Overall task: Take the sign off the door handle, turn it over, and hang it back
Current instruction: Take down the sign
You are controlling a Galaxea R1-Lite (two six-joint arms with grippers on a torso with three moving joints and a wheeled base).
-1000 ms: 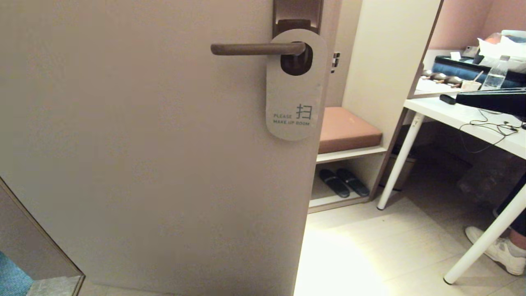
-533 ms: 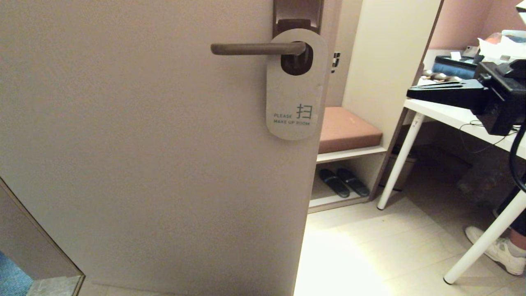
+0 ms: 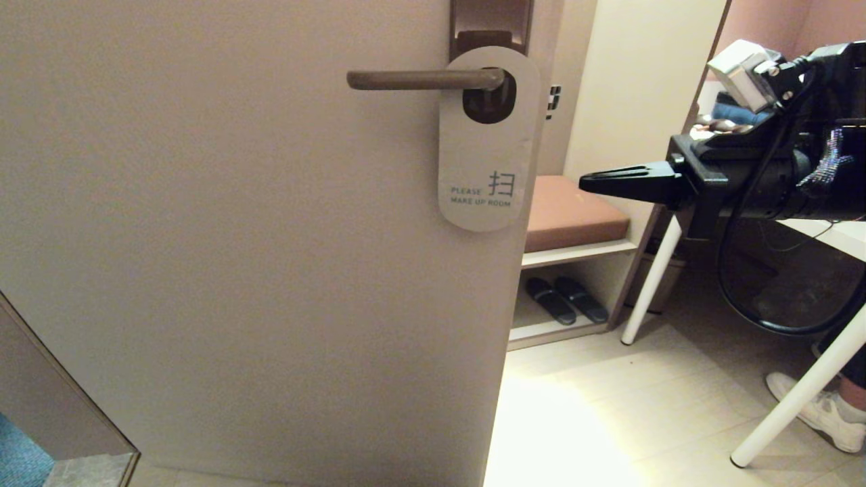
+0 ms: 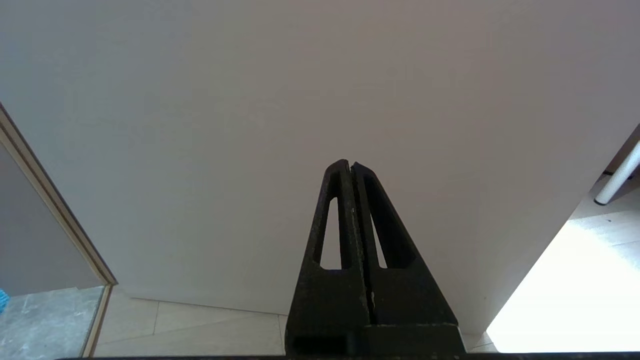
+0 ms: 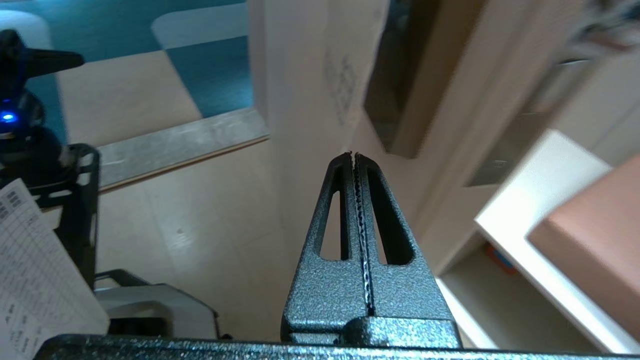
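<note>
The sign (image 3: 488,155) hangs by its big hole on the door handle (image 3: 423,80), off-white side out, reading "PLEASE MAKE UP ROOM". The handle is a dark brown lever on a brown backplate (image 3: 490,24). My right gripper (image 3: 586,181) points left toward the sign's lower edge, a short way to its right, shut and empty. In the right wrist view the right gripper (image 5: 353,155) has its jaws pressed together, with the door edge ahead. My left gripper (image 4: 349,164) is shut and empty, low in front of the plain door face; it does not show in the head view.
The door (image 3: 237,237) fills the left. Right of it stands a shelf unit with a pink cushion (image 3: 572,213) and dark slippers (image 3: 567,299). A white table leg (image 3: 649,284) and a person's white shoe (image 3: 822,412) are at the right.
My right arm has swung in from the far right, down and leftward, so its shut fingers now lie close to the sign. The sign and the handle have not moved.
</note>
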